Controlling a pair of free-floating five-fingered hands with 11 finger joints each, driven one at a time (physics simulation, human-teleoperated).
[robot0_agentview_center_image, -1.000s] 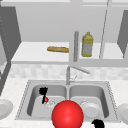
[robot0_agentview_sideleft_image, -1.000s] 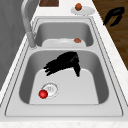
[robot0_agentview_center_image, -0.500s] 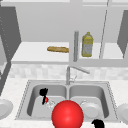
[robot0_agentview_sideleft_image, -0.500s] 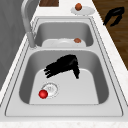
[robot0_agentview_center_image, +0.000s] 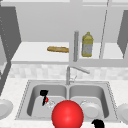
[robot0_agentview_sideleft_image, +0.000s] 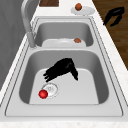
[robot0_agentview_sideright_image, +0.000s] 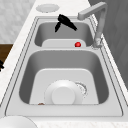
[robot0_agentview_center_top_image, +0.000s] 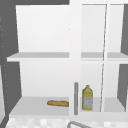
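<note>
The left hand (robot0_agentview_sideleft_image: 61, 70) is seen low in the left basin (robot0_agentview_sideleft_image: 100, 75), palm down, fingers stretched out loose toward the drain and nothing gripped; thumb hangs apart on the other side. In the front view the same hand (robot0_agentview_center_image: 44, 93) sits at the far left part of that basin.

Just beyond the fingertips, the small red ball (robot0_agentview_sideleft_image: 43, 94) is found on the basin floor, touching the rim of the drain (robot0_agentview_sideleft_image: 50, 89). From the hand, the ball lies ahead of the fingers and slightly lower, toward the basin's left wall. No contact between fingers and ball can be made out; a small gap is judged. The ball is round, so no long axis is given. It is also picked out in the front view (robot0_agentview_center_image: 46, 100) and the right side view (robot0_agentview_sideright_image: 78, 44).

The right hand (robot0_agentview_sideleft_image: 113, 15) is held in the air past the counter's near edge, by the right basin, fingers drooped and relaxed, holding nothing. It is well apart from the ball; the left hand is clearly nearer.

Further out: a white plate (robot0_agentview_sideright_image: 63, 95) in the right basin, the faucet (robot0_agentview_sideleft_image: 27, 22) between the basins.
</note>
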